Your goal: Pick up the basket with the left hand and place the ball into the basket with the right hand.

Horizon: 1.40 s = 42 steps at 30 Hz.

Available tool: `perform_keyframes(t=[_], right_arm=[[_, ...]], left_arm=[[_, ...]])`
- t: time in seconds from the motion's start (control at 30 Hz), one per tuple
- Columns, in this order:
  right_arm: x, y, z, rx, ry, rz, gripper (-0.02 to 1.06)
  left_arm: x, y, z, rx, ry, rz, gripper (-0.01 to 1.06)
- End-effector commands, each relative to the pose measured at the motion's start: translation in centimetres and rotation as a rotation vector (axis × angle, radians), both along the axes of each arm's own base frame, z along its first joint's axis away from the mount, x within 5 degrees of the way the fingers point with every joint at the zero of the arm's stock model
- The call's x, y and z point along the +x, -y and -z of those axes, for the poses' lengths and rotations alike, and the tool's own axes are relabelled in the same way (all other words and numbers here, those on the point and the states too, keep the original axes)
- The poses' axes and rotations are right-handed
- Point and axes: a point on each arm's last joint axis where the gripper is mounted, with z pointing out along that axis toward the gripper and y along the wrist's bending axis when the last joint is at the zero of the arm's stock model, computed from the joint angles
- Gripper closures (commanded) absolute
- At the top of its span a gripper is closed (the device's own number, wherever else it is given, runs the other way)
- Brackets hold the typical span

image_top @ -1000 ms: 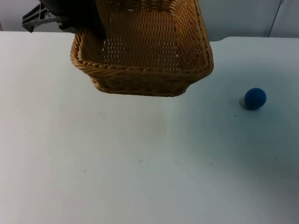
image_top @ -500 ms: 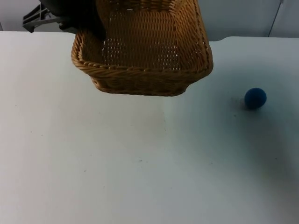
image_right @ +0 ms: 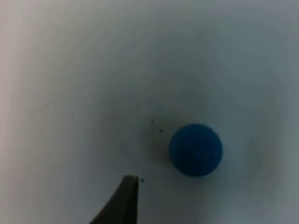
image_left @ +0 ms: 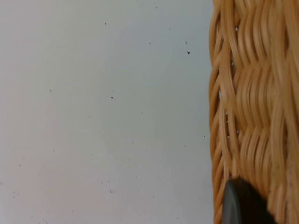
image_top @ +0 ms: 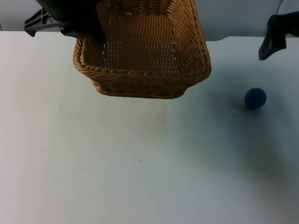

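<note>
A woven wicker basket (image_top: pixel 145 51) hangs above the back of the table, held up by its left rim. My left gripper (image_top: pixel 88 29) is shut on that rim, and the weave of the basket wall (image_left: pixel 252 107) runs close beside it in the left wrist view. A small blue ball (image_top: pixel 255 98) rests on the table at the right, apart from the basket. My right gripper (image_top: pixel 268 49) hovers behind and slightly right of the ball, above the table's back edge. In the right wrist view the blue ball (image_right: pixel 195 149) lies below the gripper on the bare table top.
The white table top (image_top: pixel 140 163) stretches open in front of the basket and the ball. A grey partition wall (image_top: pixel 238 18) closes the back.
My right gripper has come in at the upper right, behind the ball. The basket has shifted very slightly in the left gripper. The ball has not moved.
</note>
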Motion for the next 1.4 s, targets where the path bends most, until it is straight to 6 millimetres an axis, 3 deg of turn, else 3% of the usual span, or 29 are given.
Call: perform_keyframes(t=[0.0,0.1,0.33,0.87,1.37], right_arm=[[0.5,-1.2,1.2,-0.011,-0.022,-0.03,0.02],[1.5,-2.3,2.6,-0.017,-0.045,-0.039,0.02],[3.6,-2.6,4.8,-0.068,-0.124,-0.041,0.02],[4.2,-2.6,8.1,-0.075,-0.172,-0.039,0.02],[4.7,-0.9,8.5,-0.068,-0.153,0.004,0.02]], left_arm=[[0.2,0.0,-0.4,-0.024,0.021,-0.025,1.05],[0.2,0.0,-0.4,-0.024,0.021,-0.025,1.05],[0.2,0.0,-0.4,-0.023,0.02,-0.023,1.05],[0.2,-0.1,-0.4,-0.013,0.026,-0.019,1.05],[0.3,-0.1,-0.5,-0.013,0.037,-0.023,1.05]])
